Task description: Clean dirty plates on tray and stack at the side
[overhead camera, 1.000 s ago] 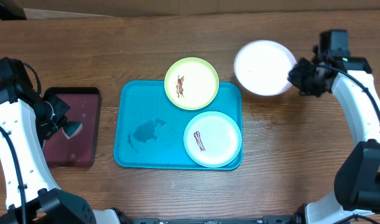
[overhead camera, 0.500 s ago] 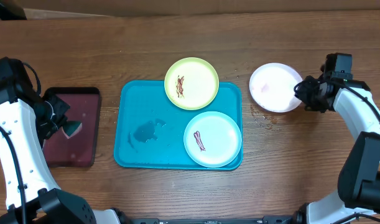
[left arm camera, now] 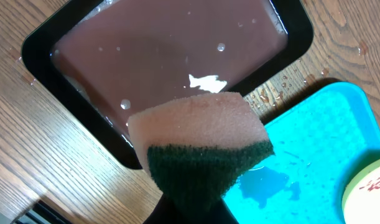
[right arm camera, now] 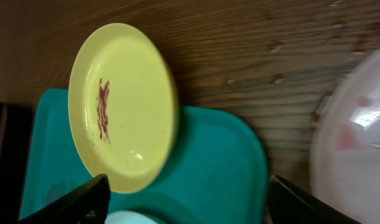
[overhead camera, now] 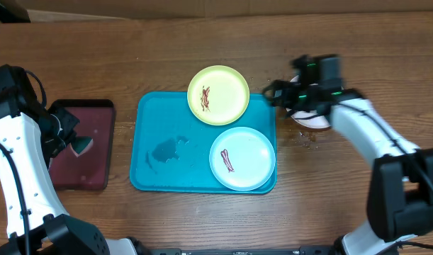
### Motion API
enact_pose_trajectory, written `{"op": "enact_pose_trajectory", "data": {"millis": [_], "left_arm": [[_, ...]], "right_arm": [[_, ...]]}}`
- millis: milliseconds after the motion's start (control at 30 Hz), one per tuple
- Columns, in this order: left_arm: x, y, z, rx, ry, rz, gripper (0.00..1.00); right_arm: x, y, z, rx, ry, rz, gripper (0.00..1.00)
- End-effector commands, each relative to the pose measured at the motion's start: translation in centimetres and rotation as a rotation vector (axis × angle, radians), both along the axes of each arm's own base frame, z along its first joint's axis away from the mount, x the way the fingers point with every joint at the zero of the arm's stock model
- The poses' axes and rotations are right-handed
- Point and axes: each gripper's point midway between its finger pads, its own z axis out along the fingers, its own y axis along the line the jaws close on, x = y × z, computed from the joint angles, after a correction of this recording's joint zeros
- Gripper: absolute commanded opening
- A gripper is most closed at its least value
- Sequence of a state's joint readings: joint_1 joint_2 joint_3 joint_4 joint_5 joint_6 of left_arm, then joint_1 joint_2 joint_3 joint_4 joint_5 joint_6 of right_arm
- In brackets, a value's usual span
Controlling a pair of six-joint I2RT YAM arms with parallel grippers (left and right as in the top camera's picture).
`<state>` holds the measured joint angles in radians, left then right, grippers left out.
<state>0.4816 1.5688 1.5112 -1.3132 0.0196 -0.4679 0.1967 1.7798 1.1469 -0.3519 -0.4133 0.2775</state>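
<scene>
The turquoise tray (overhead camera: 156,120) lies mid-table. A yellow-green plate (overhead camera: 218,94) with a reddish streak rests over its far rim, and a pale mint plate (overhead camera: 242,158), also streaked, sits in its near right corner. A white plate (overhead camera: 312,120) lies on the wood right of the tray, mostly hidden under my right arm. My right gripper (overhead camera: 271,94) is open and holds nothing, just right of the yellow-green plate (right arm camera: 124,106); its fingers (right arm camera: 71,202) span the tray corner (right arm camera: 221,168). My left gripper (overhead camera: 73,144) is shut on a sponge (left arm camera: 199,137), hovering over the maroon tray.
A dark maroon tray (overhead camera: 81,145) with a black rim stands left of the turquoise tray and holds murky liquid (left arm camera: 177,56). A wet patch (overhead camera: 166,149) marks the turquoise tray's floor. Water drops (overhead camera: 305,138) dot the wood by the white plate.
My right gripper set the white plate on the wood right of the tray, opened, and swung left toward the yellow-green plate. The left arm has not moved.
</scene>
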Motion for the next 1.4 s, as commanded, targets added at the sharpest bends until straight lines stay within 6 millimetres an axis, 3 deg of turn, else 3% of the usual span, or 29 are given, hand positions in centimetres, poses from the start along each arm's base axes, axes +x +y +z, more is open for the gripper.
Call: {"op": "enact_pose_trajectory", "data": {"millis": [0,200,500,700,833,1000,1200,1367], "left_arm": [[0.0,-0.1,0.0,-0.005,-0.003,-0.012,0.04],[0.3,-0.6,0.0,-0.019,-0.012,-0.023,0.04],[0.5,-0.7,0.0,-0.016,-0.017,-0.029,0.04],[0.5,-0.7,0.0,-0.017,-0.018,-0.029,0.04],[0.5,-0.7,0.0,-0.017,-0.017,-0.029,0.04],[0.6,-0.8,-0.1,-0.026,-0.017,-0.031,0.04],[0.7,-0.8,-0.5,-0.031,-0.006,-0.031,0.04],[0.7,-0.7,-0.7,-0.035,0.001,-0.031,0.04]], "right_arm": [[0.5,2.0,-1.7,-0.147,-0.018,-0.141,0.84],[1.2,5.0,-2.7,-0.169,-0.08,-0.184,0.86],[2.9,5.4,-5.3,-0.16,-0.103,-0.22,0.85],[2.8,6.0,-6.2,-0.162,-0.101,-0.208,0.58],[2.7,6.1,-6.3,-0.161,-0.097,-0.205,0.46],[1.3,7.7,-6.8,-0.157,-0.063,-0.152,0.18],[-2.3,11.8,-7.4,-0.116,0.005,-0.012,0.08],[-5.3,15.4,-6.6,-0.103,0.046,0.1,0.12]]}}
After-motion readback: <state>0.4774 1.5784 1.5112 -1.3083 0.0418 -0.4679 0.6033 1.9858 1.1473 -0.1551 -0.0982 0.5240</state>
